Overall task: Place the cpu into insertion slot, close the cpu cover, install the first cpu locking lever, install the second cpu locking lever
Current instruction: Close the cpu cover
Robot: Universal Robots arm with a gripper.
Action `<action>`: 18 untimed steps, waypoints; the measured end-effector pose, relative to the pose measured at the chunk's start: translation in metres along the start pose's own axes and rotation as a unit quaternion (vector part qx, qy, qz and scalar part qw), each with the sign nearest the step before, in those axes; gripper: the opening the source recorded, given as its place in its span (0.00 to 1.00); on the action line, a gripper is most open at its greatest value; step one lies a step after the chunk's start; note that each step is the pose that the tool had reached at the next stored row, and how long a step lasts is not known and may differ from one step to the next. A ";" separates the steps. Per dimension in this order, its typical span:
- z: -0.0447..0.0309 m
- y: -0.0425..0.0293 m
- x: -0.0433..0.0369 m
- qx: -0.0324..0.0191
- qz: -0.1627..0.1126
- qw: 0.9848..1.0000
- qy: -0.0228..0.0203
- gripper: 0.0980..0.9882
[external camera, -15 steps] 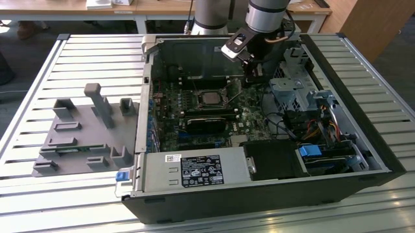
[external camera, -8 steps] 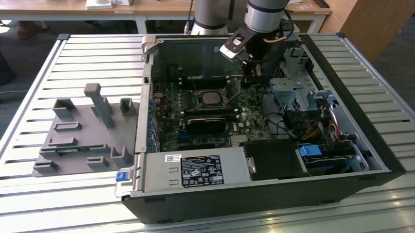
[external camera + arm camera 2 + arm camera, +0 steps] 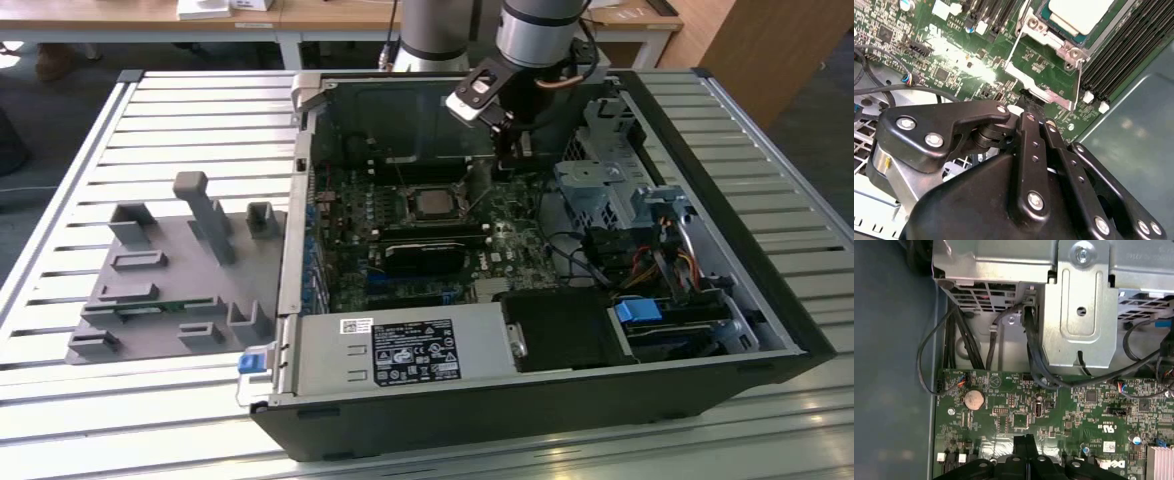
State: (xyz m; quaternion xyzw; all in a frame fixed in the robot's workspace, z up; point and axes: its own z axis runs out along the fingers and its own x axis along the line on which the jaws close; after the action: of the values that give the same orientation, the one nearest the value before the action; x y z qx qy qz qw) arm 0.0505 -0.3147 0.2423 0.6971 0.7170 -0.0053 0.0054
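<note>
Fingers (image 3: 1020,449) pinched together, tips against thin silvery cut-out cpu cover (image 3: 1041,89) beside silver-rimmed square insertion slot (image 3: 1064,47). Flat beige-topped square cpu (image 3: 1079,15) sits in slot. Cover: light stiff sheet, I'd push its free edge.

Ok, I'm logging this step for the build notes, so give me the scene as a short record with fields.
case: open, lying on a slatted table
cpu: seated in the slot, pale top showing
cover: looks raised off the cpu
gripper: low over the board, on the exterior view's right of the slot
fingers: together, tips at the cover's free edge; whether they grip it is unclear
tray: grey, on the table at the exterior view's left of the case
</note>
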 end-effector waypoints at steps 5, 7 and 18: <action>0.0003 -0.0088 0.0002 0.000 0.000 1.000 0.000 0.01; 0.0005 -0.0123 0.0004 0.000 0.000 1.000 0.000 0.01; 0.0019 -0.0302 0.0015 0.000 0.000 1.000 0.000 0.01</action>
State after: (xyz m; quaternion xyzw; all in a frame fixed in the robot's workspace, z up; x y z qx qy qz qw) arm 0.0203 -0.3141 0.2404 0.6971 0.7170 -0.0053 0.0054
